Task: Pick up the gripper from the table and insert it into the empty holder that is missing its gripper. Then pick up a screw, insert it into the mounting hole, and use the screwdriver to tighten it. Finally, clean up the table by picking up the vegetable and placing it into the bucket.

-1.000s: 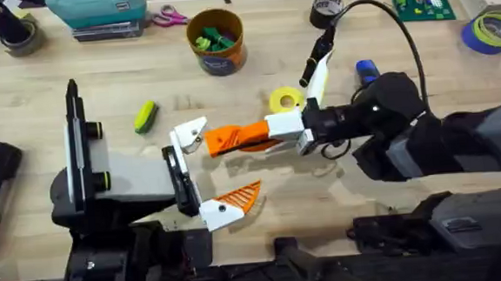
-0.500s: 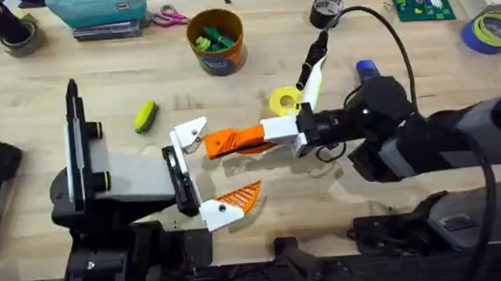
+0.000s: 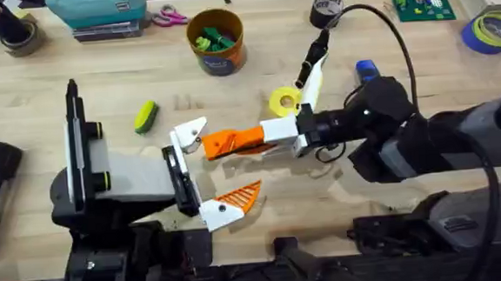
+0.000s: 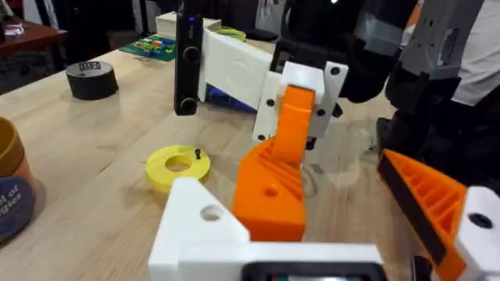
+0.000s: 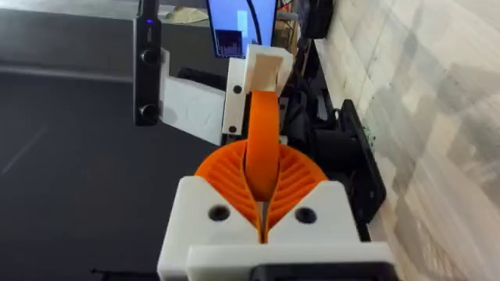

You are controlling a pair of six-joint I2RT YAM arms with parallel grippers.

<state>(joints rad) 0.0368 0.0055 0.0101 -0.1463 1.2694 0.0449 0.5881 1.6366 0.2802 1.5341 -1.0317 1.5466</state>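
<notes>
near the middle of the tabletop (image 3: 47, 92), the right tool (image 3: 242, 141) has its two orange pads pressed together on the gripper (image 3: 218, 143), the small orange ribbed fingertip, pinching it and holding its end up against the holder (image 3: 189, 131). from the right wrist the gripper (image 5: 262, 148) stands as a narrow orange blade clamped between the two curved orange pads (image 5: 298, 181), its far end meeting the white holder (image 5: 261, 74). from the left wrist the same piece (image 4: 273, 183) sits just beside the rounded white holder (image 4: 199, 218), touching or very nearly so; whether it is seated i cannot tell. the right arm reaches in from the lower right, stretched low and nearly level across the middle, wrist pointing toward the left arm.

the left tool (image 3: 202, 171) is spread wide: one white finger base is the bare holder, the other still carries its orange ribbed pad (image 3: 239, 196), and nothing lies between them. the left arm lies low along the near edge, forearm pointing toward the centre.

the screwdriver (image 3: 366, 68) shows as a blue end behind the right arm. the vegetable (image 3: 145, 115) lies on the wood well apart from the bucket (image 3: 216, 40), which stands near the far edge with green pieces inside. a yellow spool (image 3: 285, 100) sits just beyond the right tool
</notes>
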